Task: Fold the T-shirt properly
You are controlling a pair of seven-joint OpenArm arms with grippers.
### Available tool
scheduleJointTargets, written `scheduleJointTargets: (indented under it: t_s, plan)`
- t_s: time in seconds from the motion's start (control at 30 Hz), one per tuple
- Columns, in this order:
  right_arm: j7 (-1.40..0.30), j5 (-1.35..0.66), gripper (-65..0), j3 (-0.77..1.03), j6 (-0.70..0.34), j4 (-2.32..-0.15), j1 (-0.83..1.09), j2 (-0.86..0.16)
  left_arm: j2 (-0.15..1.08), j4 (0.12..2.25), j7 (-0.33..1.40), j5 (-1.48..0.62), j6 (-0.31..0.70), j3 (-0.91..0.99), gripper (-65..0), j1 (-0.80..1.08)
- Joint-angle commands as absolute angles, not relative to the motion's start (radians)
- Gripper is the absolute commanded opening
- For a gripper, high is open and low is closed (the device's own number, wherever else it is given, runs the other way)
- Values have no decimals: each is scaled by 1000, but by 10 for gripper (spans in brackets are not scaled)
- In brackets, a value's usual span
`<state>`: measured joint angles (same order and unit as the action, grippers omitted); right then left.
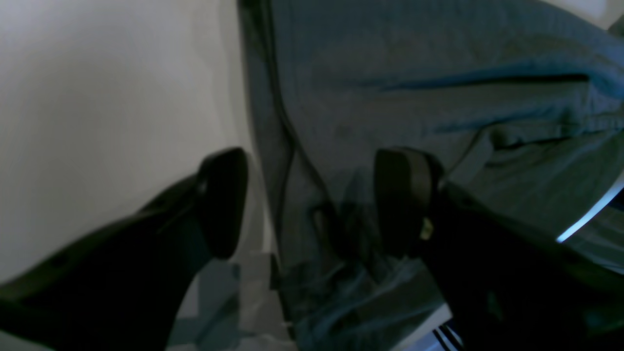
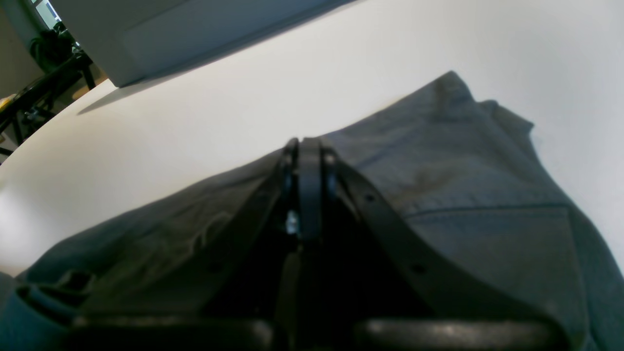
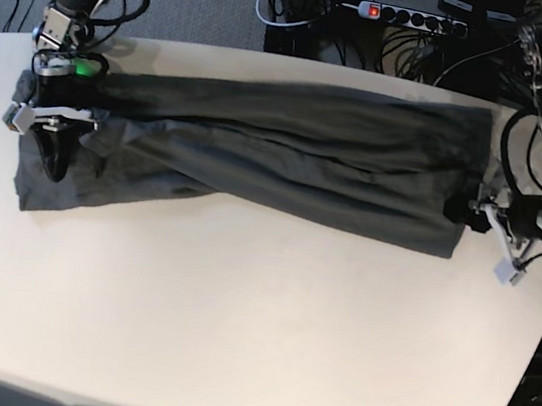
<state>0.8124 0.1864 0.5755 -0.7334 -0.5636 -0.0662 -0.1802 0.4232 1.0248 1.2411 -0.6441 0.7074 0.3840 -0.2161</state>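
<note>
Base view: T-shirt (image 3: 288,155) lies as a long band across the table (image 3: 253,332).
Left gripper (image 1: 309,200): part open, straddling the shirt's edge.
Right gripper (image 2: 309,151): clenched, over the cloth, grasp unclear.

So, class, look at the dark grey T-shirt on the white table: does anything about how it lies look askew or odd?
Yes. The dark grey thin-fabric T-shirt lies in a long band across the white table, but its layers are uneven: the front edge slants, wrinkles run lengthwise, and the end by the right gripper flares wider.
</note>
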Motion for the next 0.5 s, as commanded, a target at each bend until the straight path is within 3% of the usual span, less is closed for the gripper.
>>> scheduleJointTargets:
  t_s: [0.0,0.47]
  plan:
    - [593,282,-644,572,-696,-519,-27,-165,429,1017,1282,-579,698,378,-239,-222]
    - [593,282,-644,572,-696,-519,-27,-163,437,1015,1366,-579,698,326,-239,-225]
